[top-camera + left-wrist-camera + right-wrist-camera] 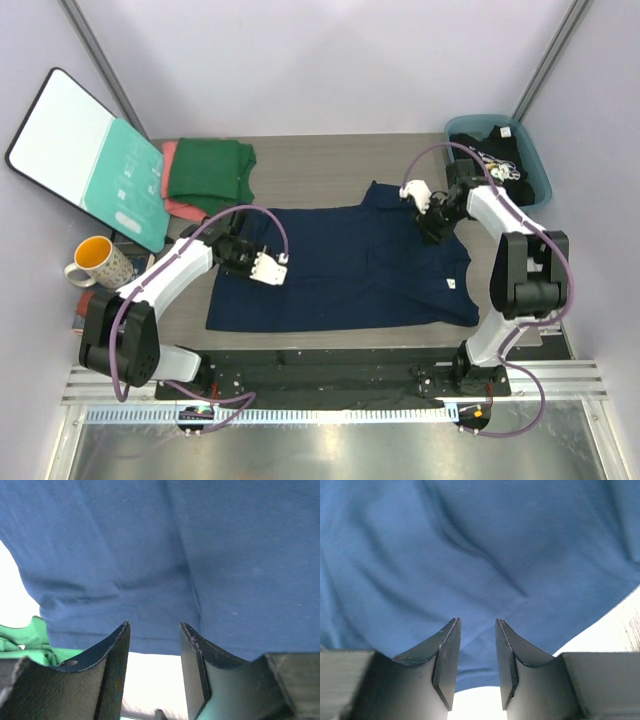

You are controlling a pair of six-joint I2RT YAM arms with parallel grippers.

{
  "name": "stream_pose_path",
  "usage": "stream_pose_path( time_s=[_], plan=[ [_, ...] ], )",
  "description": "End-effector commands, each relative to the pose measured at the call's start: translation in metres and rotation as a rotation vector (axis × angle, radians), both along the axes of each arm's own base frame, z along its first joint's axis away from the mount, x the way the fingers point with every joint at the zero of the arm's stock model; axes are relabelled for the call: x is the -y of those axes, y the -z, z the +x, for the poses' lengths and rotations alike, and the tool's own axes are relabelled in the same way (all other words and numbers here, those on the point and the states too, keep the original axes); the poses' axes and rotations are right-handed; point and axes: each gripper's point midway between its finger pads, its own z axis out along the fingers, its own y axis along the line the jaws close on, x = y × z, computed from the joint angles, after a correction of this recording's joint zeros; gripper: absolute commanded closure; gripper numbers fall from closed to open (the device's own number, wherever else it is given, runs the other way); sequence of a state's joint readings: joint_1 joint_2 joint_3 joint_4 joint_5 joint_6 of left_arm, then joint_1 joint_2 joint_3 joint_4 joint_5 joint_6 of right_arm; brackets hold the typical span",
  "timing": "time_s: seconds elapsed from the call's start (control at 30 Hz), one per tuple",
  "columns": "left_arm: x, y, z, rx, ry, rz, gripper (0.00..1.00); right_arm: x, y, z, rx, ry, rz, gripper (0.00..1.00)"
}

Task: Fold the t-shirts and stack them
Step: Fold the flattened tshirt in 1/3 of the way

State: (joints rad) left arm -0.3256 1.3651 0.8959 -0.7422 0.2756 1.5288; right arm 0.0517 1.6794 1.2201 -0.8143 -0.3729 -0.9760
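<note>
The navy blue t-shirt point(350, 270) lies spread flat on the table. My left gripper point(245, 255) is open at its upper left part; in the left wrist view the jaws point(154, 625) stand apart at the shirt's edge point(175, 545) with nothing between them. My right gripper point(436, 222) is open over the shirt's upper right part, and its jaws point(477, 621) hover above the cloth. The dark green tee point(210, 168) lies folded on the salmon-pink one point(185, 210) at the back left. The black printed tee point(495, 160) lies in the bin.
A teal bin point(537, 165) stands at the back right. A teal-and-white board point(100, 160) leans at the back left. A yellow-lined mug point(95, 262) stands at the left edge. The green tee also shows in the left wrist view point(30, 640).
</note>
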Motion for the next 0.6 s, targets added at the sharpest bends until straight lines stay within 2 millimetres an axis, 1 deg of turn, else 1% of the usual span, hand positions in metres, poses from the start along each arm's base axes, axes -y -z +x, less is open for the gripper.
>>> stream_pose_path(
  time_s=[0.0, 0.03, 0.07, 0.1, 0.13, 0.17, 0.2, 0.23, 0.33, 0.47, 0.57],
  plan=[
    [0.008, -0.001, 0.015, 0.059, 0.03, -0.02, 0.56, 0.002, -0.014, 0.029, -0.026, 0.112, 0.177, 0.6],
    [0.009, 0.001, 0.014, 0.051, 0.035, -0.022, 0.56, 0.002, -0.013, 0.027, -0.06, 0.114, 0.189, 0.6],
    [0.009, 0.001, 0.014, 0.053, 0.036, -0.022, 0.56, 0.004, -0.013, 0.033, -0.071, 0.116, 0.198, 0.6],
    [0.008, 0.003, 0.013, 0.047, 0.039, -0.019, 0.56, 0.005, -0.011, 0.033, -0.091, 0.113, 0.209, 0.6],
    [0.008, 0.005, 0.012, 0.045, 0.047, -0.014, 0.56, 0.005, -0.009, 0.022, -0.158, 0.109, 0.217, 0.6],
    [0.008, 0.006, 0.013, 0.048, 0.057, -0.009, 0.56, 0.005, -0.007, 0.019, -0.193, 0.109, 0.227, 0.61],
    [0.008, 0.007, 0.013, 0.047, 0.062, -0.007, 0.57, 0.007, -0.004, 0.023, -0.222, 0.113, 0.251, 0.6],
    [0.008, 0.007, 0.012, 0.044, 0.063, -0.007, 0.57, 0.007, -0.003, 0.019, -0.254, 0.121, 0.267, 0.61],
    [0.01, 0.008, 0.014, 0.039, 0.065, -0.005, 0.57, 0.009, 0.0, 0.02, -0.264, 0.131, 0.301, 0.61],
    [0.014, 0.009, 0.015, 0.039, 0.073, 0.001, 0.57, 0.01, 0.011, 0.016, -0.302, 0.138, 0.297, 0.61],
    [0.017, 0.006, 0.018, 0.044, 0.072, 0.001, 0.57, 0.014, 0.016, 0.016, -0.303, 0.144, 0.293, 0.61]
  ],
)
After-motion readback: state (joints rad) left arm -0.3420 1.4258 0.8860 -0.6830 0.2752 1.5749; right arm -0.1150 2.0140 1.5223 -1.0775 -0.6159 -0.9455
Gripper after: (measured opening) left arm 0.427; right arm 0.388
